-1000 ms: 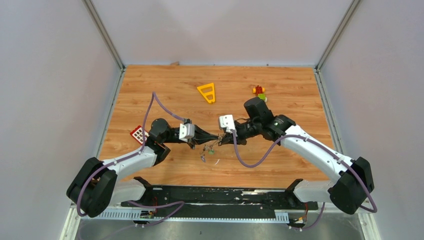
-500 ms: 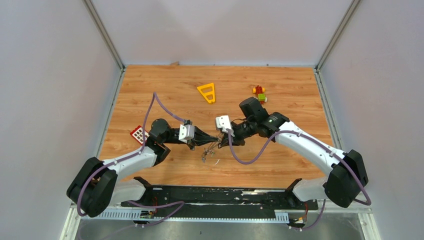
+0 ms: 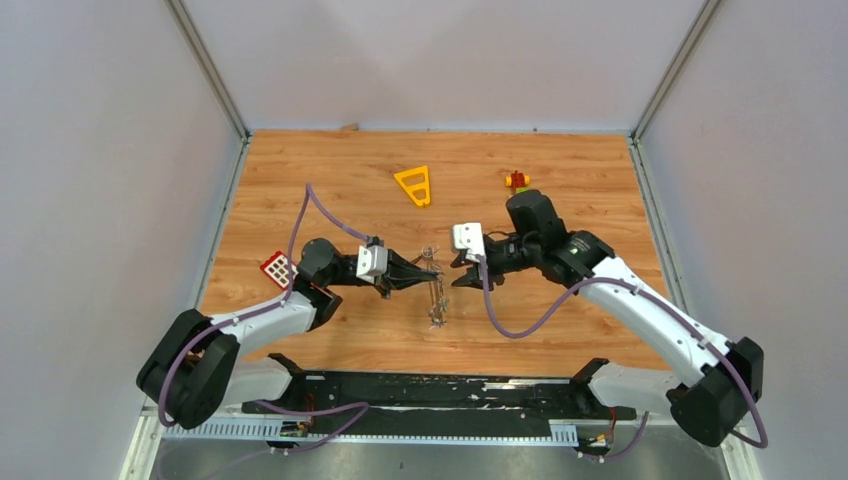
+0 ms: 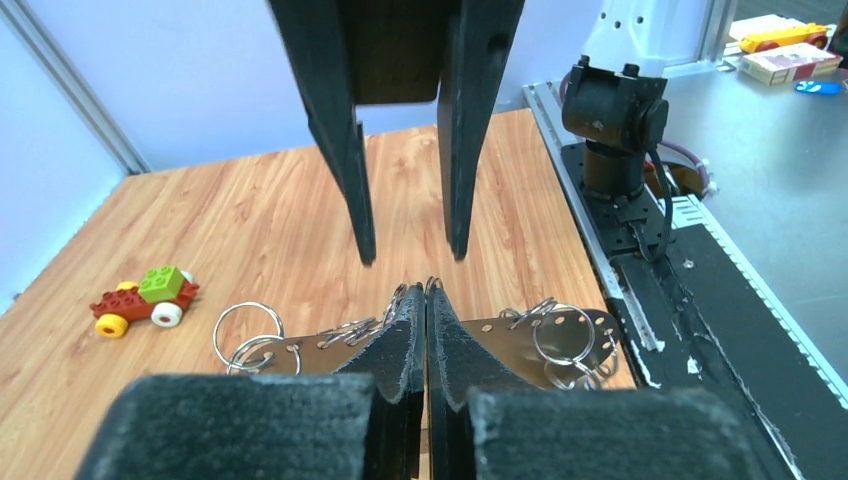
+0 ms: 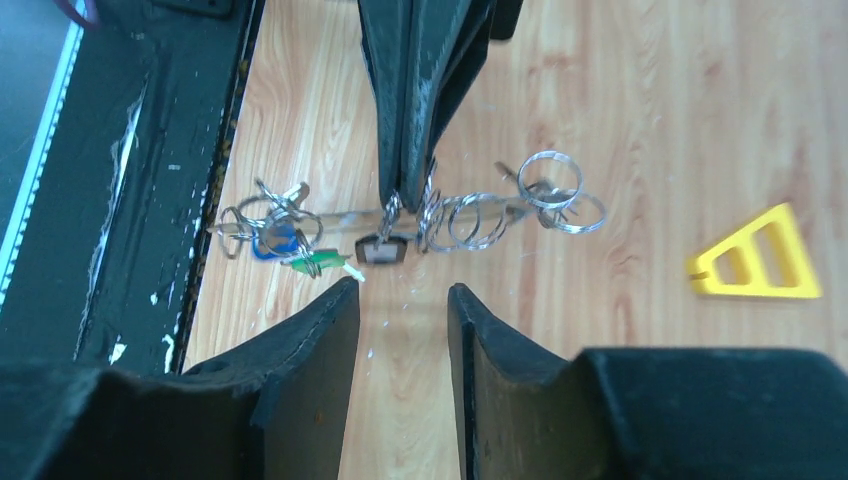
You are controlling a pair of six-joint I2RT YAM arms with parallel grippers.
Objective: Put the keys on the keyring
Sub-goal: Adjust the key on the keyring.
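Observation:
My left gripper (image 3: 424, 277) is shut on the keyring (image 3: 436, 295), a long silver metal piece carrying several split rings. In the left wrist view the fingertips (image 4: 425, 296) pinch its middle, and the keyring (image 4: 560, 335) sticks out on both sides. The keys (image 5: 300, 252) with blue, green and black tags hang at one end, toward the arm bases, and show in the top view as a small bunch, the keys (image 3: 437, 320). My right gripper (image 3: 462, 272) stands open just right of the ring, holding nothing. In its own wrist view the right gripper (image 5: 400, 292) faces the keyring (image 5: 335, 217) with a gap between.
A yellow plastic triangle (image 3: 414, 185) lies at the back centre, also the triangle (image 5: 755, 265). A red-green-yellow toy block figure (image 3: 516, 181) sits behind the right arm. A red and white grid piece (image 3: 277, 268) lies beside the left arm. The black base rail (image 4: 700, 300) runs along the near edge.
My right gripper has opened and pulled back to the right. The keyring now hangs stretched out from the left gripper, shifted slightly right, with the keys dangling at its near end.

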